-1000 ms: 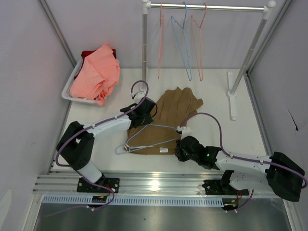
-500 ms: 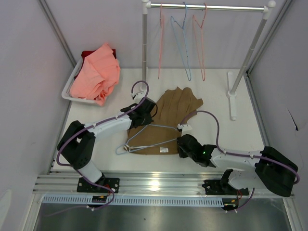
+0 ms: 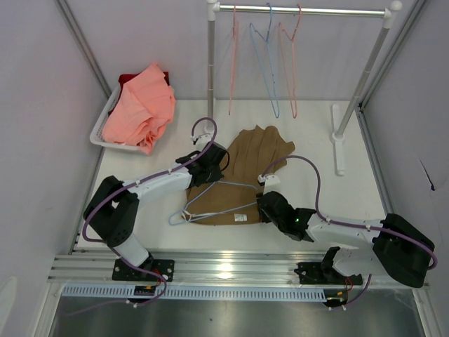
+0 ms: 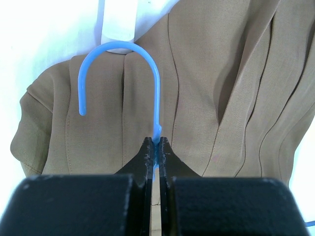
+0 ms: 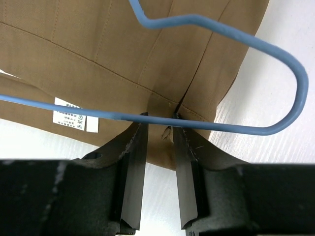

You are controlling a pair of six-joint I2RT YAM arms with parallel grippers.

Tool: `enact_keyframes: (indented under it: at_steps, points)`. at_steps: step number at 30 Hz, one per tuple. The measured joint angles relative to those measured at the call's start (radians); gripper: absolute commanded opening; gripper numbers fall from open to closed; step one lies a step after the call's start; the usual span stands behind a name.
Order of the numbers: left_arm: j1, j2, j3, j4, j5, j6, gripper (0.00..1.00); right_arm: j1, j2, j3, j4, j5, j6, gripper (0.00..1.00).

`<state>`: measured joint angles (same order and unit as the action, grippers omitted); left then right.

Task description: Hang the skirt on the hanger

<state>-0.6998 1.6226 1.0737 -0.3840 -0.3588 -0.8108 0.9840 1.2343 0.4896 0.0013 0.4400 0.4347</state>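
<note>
The left fingers (image 4: pixel 150 153) are clamped tight on the thin neck of the pale blue hanger (image 4: pixel 158 98), right under its hook, with the hook curving away beyond the tips over the tan skirt (image 4: pixel 236 88). The right fingers (image 5: pixel 139 129) stand apart, gripping nothing. The hanger's lower bar runs across just past their tips, and the skirt's waistband corner with its side seam sits right ahead of the gap. The small white label (image 5: pixel 69 115) lies off to one side. The skirt is spread flat on the tabletop (image 5: pixel 246 147) with the hanger held above it, not inside it.

What worries me is the right fingers closing here. The bar is so close to the tips that they could pinch wire and cloth together, or catch both layers of the waistband so it never opens for the hanger's end. They might also nip only the edge and have the soft fabric slip out. On the other side, that hold on a thin round neck looks like it would let the hanger swivel if the skirt drags on it
</note>
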Motion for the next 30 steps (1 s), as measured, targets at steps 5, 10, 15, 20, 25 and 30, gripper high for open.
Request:
enact_keyframes:
  at_steps: [5, 10, 15, 20, 25, 30]
  points:
    - [0.008, 0.003, 0.002, 0.0, 0.004, 0.0, 0.0, 0.01, -0.024, 0.01, -0.021, 0.015, -0.003, 0.47]
    - [0.043, 0.033, 0.031, -0.003, 0.007, 0.001, 0.0, 0.019, -0.135, -0.008, -0.038, 0.01, -0.019, 0.6]
    - [0.062, 0.074, 0.077, -0.02, 0.006, 0.003, 0.0, 0.031, -0.114, -0.01, -0.034, -0.032, -0.06, 0.62]
    - [0.066, 0.121, 0.131, -0.034, 0.006, 0.008, 0.0, 0.068, -0.025, 0.004, -0.056, -0.047, -0.082, 0.63]
    - [0.072, 0.153, 0.158, -0.045, 0.007, 0.011, 0.0, 0.1, 0.024, 0.032, -0.078, -0.044, -0.097, 0.68]
    - [0.08, 0.175, 0.159, -0.048, 0.007, 0.026, 0.0, 0.101, 0.111, 0.09, -0.109, -0.01, -0.098, 0.69]
